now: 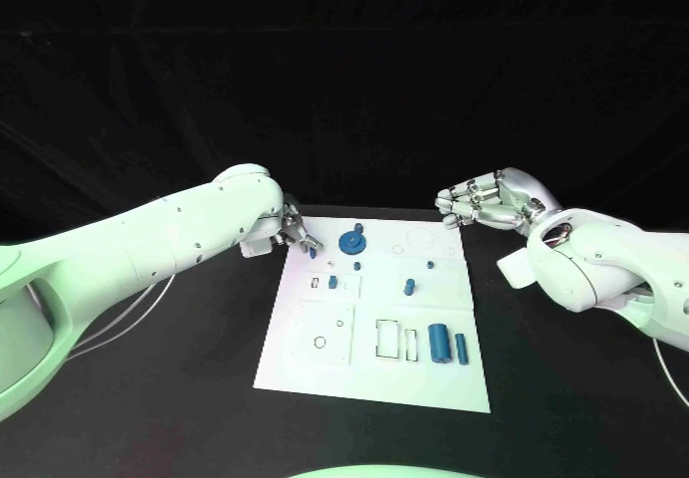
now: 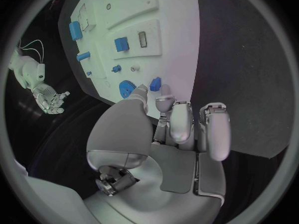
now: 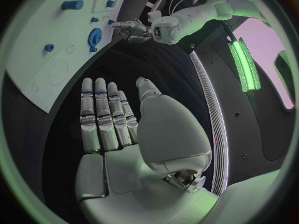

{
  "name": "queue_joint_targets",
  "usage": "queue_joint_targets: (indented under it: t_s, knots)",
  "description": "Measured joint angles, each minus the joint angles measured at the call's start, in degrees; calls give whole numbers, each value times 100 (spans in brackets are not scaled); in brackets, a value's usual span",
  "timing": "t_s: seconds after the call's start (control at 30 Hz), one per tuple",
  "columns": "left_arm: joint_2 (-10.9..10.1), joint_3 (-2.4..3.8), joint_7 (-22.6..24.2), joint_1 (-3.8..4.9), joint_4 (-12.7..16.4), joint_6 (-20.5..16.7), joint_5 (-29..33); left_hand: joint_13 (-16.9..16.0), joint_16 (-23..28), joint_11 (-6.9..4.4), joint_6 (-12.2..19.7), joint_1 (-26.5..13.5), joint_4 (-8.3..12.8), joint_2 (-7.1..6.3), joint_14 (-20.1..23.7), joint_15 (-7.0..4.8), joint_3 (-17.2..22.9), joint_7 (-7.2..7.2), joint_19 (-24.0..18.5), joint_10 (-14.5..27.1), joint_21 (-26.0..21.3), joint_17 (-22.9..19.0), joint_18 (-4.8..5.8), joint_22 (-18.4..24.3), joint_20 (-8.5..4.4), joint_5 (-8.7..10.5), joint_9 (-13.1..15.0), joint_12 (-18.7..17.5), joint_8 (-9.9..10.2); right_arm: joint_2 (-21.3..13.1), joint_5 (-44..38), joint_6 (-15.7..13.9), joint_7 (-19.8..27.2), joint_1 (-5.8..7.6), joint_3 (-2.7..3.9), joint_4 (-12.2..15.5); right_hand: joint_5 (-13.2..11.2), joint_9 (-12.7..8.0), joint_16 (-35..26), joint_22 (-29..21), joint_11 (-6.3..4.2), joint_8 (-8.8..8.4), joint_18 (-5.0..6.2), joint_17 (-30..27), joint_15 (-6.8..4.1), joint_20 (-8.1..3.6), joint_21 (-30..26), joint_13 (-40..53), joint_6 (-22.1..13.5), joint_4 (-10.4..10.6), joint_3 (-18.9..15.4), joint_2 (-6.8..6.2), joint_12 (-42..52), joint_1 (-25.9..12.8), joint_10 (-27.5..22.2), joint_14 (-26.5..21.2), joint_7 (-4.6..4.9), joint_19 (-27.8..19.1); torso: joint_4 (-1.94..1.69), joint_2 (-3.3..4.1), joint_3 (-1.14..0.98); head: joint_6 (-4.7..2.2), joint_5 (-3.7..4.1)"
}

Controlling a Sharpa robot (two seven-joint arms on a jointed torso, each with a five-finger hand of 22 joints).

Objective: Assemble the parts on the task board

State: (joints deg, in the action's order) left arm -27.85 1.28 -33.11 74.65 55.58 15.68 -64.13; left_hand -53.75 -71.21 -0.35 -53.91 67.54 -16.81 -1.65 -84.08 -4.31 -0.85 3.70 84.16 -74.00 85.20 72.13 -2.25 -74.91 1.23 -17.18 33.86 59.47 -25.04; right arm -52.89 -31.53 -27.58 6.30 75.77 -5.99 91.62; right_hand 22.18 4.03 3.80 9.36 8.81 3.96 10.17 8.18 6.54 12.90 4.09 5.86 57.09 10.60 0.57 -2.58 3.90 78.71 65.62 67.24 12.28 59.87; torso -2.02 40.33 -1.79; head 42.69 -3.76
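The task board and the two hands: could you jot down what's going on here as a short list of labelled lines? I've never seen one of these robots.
Surface: black table
Task board: white plate lying flat in the middle of the table
Parts on board: blue gear near the far edge; two blue cylinders side by side nearer the robot; several smaller blue pieces between
Left hand: at the board's far left corner, pinching a small blue part
Right hand: raised beyond the board's far right corner, fingers apart, holding nothing
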Motion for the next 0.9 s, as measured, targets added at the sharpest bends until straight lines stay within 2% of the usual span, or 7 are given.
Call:
queue_joint_targets:
  t_s: [0.27,0.47,0.63,0.73,0.77,0.83,0.9]
  knots:
    - [8,0,10,-1,-10,0,19,36,0,-13,-24,325,86,164,0,0,89,-25,0,13,0,0,0,0,0,-23,-70,0,0,1,0,2,0,0,0,1,0,0,0,0,0,0,0,1,0,0,0,0,0,0,0,0,0,0,0,0,0,0,3,-2,-2,-4,-1]
    - [13,0,51,-1,-13,-1,59,57,0,-34,-23,794,155,351,0,0,400,-24,0,34,0,0,0,1,0,-30,-151,0,0,0,0,2,0,0,0,1,0,0,0,0,0,0,0,1,0,0,0,0,0,0,0,0,0,0,0,0,0,0,2,-2,-3,7,-1]
    - [13,0,113,-1,1,-3,90,115,0,-55,-11,1151,298,388,0,0,723,-13,0,55,0,0,0,1,0,-46,-227,-27,42,-2,0,2,-1,0,0,3,-1,0,0,-5,0,0,0,1,0,0,0,0,0,0,0,0,0,0,0,0,0,0,2,-2,-3,15,-2]
    - [13,0,145,-1,4,-3,106,170,0,-54,46,1452,436,304,0,0,1105,0,0,116,0,-1,0,0,0,-79,-268,-120,45,-3,0,2,-1,0,0,4,34,0,0,-5,0,0,0,0,0,0,0,0,0,0,0,0,0,0,0,0,0,0,2,-1,-3,22,-11]
    - [13,0,152,-1,5,-3,110,194,0,-35,52,1529,348,266,0,0,1204,7,0,136,0,-1,0,1,0,-90,-283,-145,45,-3,0,2,-1,0,0,4,34,0,0,-6,0,0,0,-5,0,0,0,0,0,0,0,0,0,0,0,0,0,0,3,-1,-3,23,-12]
    - [11,0,168,-1,10,-2,114,243,0,22,30,1565,-122,49,1,0,1682,48,-5,105,0,7,0,1,4,-90,-286,-179,-24,-4,0,2,-1,0,0,5,34,0,0,-10,0,0,0,-5,0,0,0,0,0,0,0,0,0,0,0,0,0,0,3,-1,-3,23,-15]
    - [1,0,178,-2,25,-2,118,260,0,27,29,1372,-198,-182,1,0,2194,49,-21,94,0,10,0,1,21,-90,-265,-179,-150,-5,0,2,-1,0,0,5,34,0,0,-10,0,0,0,-5,0,0,0,0,0,0,0,0,0,0,0,0,0,0,3,-1,-3,23,-16]
